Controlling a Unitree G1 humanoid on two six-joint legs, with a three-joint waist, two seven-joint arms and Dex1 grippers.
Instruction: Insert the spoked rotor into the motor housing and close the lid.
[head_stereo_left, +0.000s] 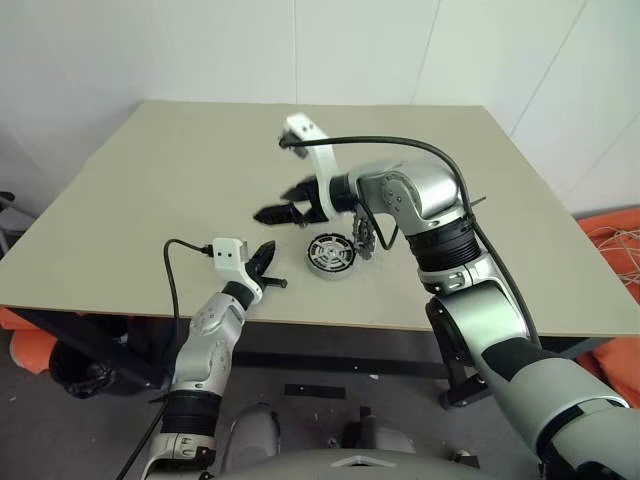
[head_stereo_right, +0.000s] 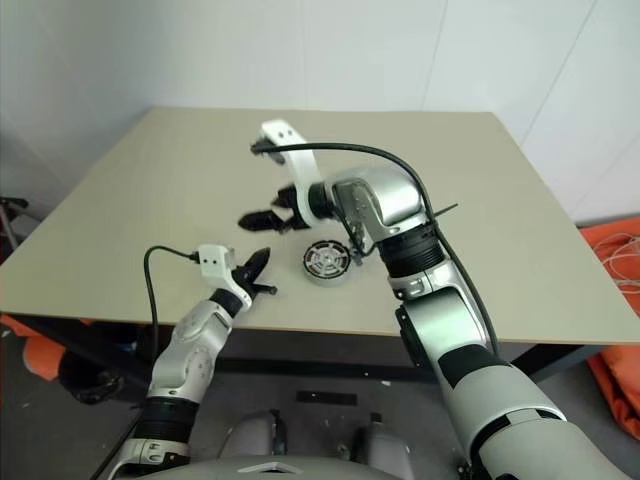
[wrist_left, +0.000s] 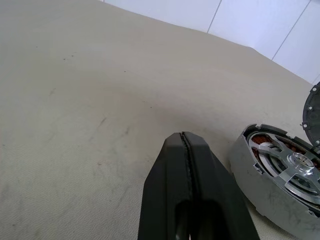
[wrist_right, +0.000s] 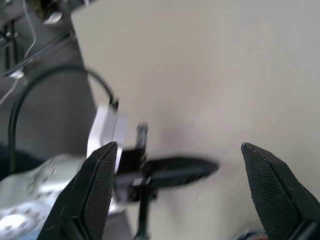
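**Rotor seated in the housing, lid standing open**

Spoked rotor (wrist_left: 295, 167), silver with broad spokes and a central hub, lies inside the motor housing (head_stereo_left: 331, 253), a shallow round grey cup. Copper-coloured windings show around the rotor's edge in the left wrist view. The housing sits on a beige table (head_stereo_left: 150, 190), near the front edge and roughly midway across it.

The lid (head_stereo_left: 363, 238) stands up on edge at the housing's right side, not lowered over the cup. In the left wrist view only a dark sliver of it shows beside the housing.

The right gripper (head_stereo_left: 292, 201) hovers above the table just behind and to the left of the housing, pointing leftward. Its two black fingers are spread wide apart and hold nothing.

The left gripper (head_stereo_left: 266, 263) sits low over the table's front edge, to the left of the housing and apart from it. Its fingers (wrist_left: 170, 200) are pressed flat together, with nothing between them.
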